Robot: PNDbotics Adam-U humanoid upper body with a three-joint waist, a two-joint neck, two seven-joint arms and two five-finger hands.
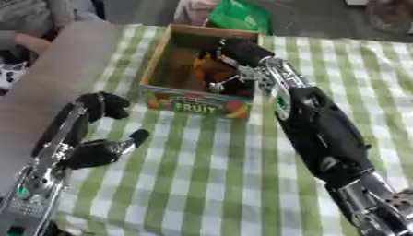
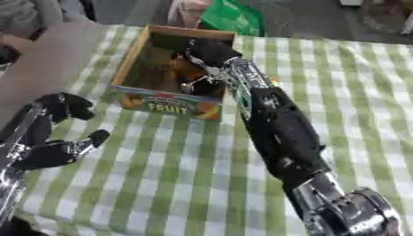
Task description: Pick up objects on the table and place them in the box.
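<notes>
The right hand (image 1: 235,51) is down inside the box (image 1: 161,55), fingers apparently clenched on an orange thing (image 1: 206,68); the left hand (image 1: 101,133) idles released near the desk's left edge.

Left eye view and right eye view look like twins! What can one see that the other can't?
Only the left eye view shows more bare grey desk left of the left hand. Only the right eye view shows more of the right arm's silver joint at the bottom. Both share the FRUIT box, the right hand reaching inside it over something orange, and the green bag behind.
</notes>
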